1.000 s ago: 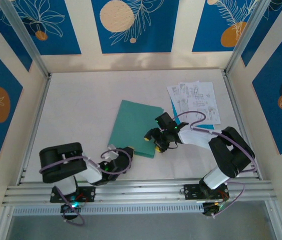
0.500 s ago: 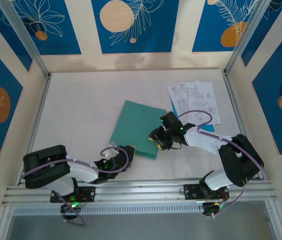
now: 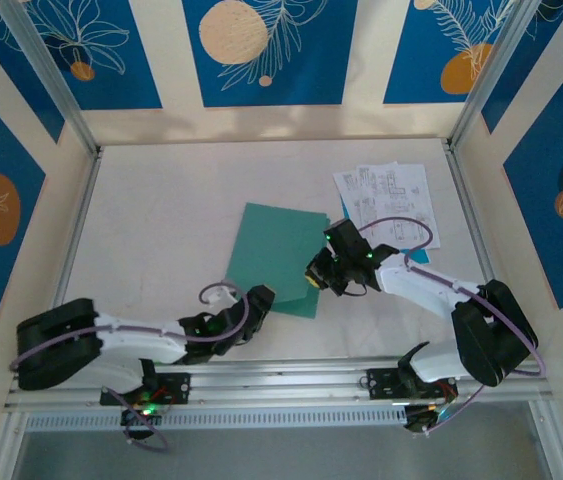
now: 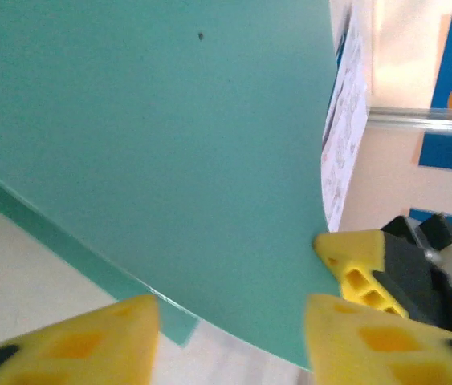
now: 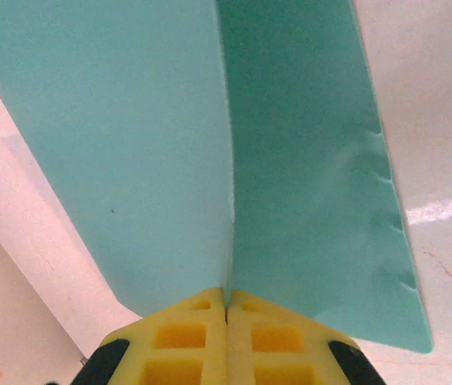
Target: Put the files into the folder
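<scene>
Work is just starting: the files (image 3: 386, 200) lie on the bench (image 3: 161, 220), none inside yet. The right pincer (image 3: 314, 279) pinches the cover edge of the folder (image 3: 271, 250), holding it up a bit. The left pincer (image 3: 258, 302) is spread by its near corner

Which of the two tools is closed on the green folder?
The right tool, pads pinched on the folder's lifted cover; the left tool stands open.

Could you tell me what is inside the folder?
Under the folder's lifted cover, pinched by the right tool, only the bare teal lower leaf shows. Farther in toward the spine is covered.
</scene>
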Controlling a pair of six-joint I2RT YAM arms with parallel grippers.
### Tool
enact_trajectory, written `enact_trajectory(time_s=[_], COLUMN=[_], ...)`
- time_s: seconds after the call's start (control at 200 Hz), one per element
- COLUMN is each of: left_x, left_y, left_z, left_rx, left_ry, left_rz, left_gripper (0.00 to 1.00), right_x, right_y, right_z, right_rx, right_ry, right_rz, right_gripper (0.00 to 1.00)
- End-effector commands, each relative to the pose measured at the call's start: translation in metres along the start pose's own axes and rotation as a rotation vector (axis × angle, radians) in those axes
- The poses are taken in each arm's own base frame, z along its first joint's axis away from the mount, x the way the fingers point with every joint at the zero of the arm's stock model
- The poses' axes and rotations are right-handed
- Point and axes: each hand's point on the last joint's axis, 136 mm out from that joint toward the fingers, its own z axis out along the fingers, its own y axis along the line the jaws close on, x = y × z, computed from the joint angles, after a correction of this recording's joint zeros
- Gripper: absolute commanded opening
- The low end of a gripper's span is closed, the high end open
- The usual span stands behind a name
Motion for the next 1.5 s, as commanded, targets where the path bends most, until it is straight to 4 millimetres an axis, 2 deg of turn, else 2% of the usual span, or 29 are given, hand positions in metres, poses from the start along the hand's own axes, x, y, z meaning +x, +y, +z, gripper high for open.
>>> enact_trajectory(time_s=[0.0,0.055,0.16,0.29,0.405,0.59,0.77,0.87,0.995,1.105,1.21,1.245,1.29,1.395,1.445,1.495], left_x=[-0.004,-0.008,-0.013,-0.009,-0.009,-0.015,-0.027,-0.02,-0.017,-0.017,-0.021,-0.023,-0.026,-0.03,-0.034,-0.037], left_y=[0.008,0.0,-0.02,-0.038,-0.055,-0.065,-0.075,-0.078,-0.077,-0.076,-0.078,-0.08,-0.082,-0.088,-0.09,-0.093], left_z=[-0.025,-0.036,-0.051,-0.056,-0.052,-0.027,-0.006,0.008,0.023,0.031,0.031,0.028,0.024,0.011,0.004,-0.003], left_rx=[-0.206,-0.252,-0.303,-0.368,-0.449,-0.56,-0.618,-0.595,-0.62,-0.651,-0.66,-0.658,-0.645,-0.593,-0.569,-0.535], left_ry=[0.037,0.052,0.089,0.149,0.069,-0.038,-0.093,-0.074,-0.07,-0.076,-0.111,-0.128,-0.14,-0.157,-0.159,-0.159], left_rz=[0.345,0.517,0.869,1.31,1.65,1.887,1.873,1.885,1.902,1.901,1.869,1.848,1.82,1.745,1.694,1.635], left_gripper=[0.68,0.74,0.78,0.82,0.84,0.86,0.83,0.77,0.59,0.35,0.0,0.0,0.0,0.0,0.0,0.0], right_x=[0.001,0.0,0.001,0.003,0.004,0.006,0.008,0.01,0.012,0.014,0.016,0.016,0.016,0.011,0.006,0.001], right_y=[0.006,0.011,0.023,0.039,0.053,0.065,0.067,0.068,0.068,0.07,0.076,0.079,0.085,0.096,0.097,0.094], right_z=[-0.01,-0.013,-0.018,-0.024,-0.03,-0.038,-0.041,-0.041,-0.042,-0.043,-0.046,-0.047,-0.05,-0.067,-0.082,-0.096], right_rx=[0.022,0.028,0.046,0.084,0.098,0.108,0.108,0.105,0.102,0.091,0.066,0.051,0.021,-0.044,-0.079,-0.105], right_ry=[-0.004,-0.005,0.011,0.033,0.041,0.04,0.043,0.047,0.052,0.052,0.055,0.059,0.06,0.004,-0.052,-0.107], right_rz=[0.014,0.017,0.011,-0.011,-0.032,-0.051,-0.053,-0.055,-0.056,-0.056,-0.072,-0.087,-0.115,-0.18,-0.203,-0.207], right_gripper=[0.0,0.0,0.0,0.0,0.0,0.0,0.0,0.0,0.0,0.0,0.0,0.0,0.14,0.61,0.73,0.78])
